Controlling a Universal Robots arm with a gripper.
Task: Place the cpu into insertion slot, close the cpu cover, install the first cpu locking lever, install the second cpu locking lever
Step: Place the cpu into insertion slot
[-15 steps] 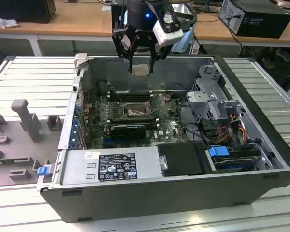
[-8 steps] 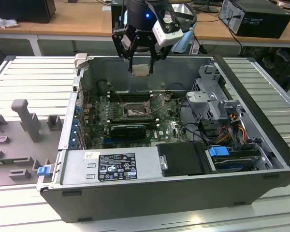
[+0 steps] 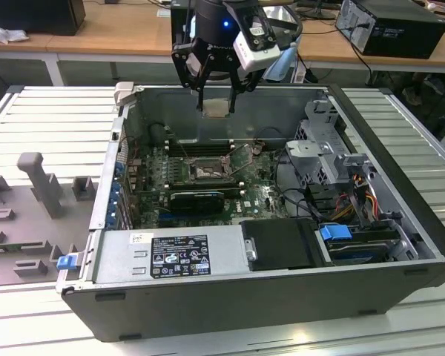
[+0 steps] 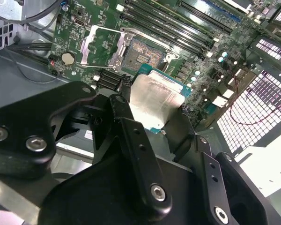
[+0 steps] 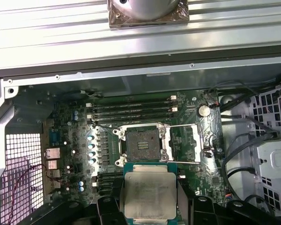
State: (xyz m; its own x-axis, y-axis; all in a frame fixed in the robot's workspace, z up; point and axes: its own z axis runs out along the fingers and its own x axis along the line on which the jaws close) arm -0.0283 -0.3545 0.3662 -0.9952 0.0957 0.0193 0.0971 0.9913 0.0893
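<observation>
I had the open computer case (image 3: 282, 304) lying on its side so the motherboard (image 3: 259, 196) faced up toward the arm; the gripper (image 3: 216, 100) hung above the board's far part; the cpu cover (image 4: 90, 44) stood swung open on the exterior view's right of the insertion slot (image 5: 141, 142), leaving it bare to receive the chip; the cpu (image 5: 148, 194) sat pinched by opposite edges, level, face up, well apart from the slot, I judged for straight seating.

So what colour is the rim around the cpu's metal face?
Teal-green, framing a pale silvery-grey face; the cpu shows it best in the first wrist view.
</observation>
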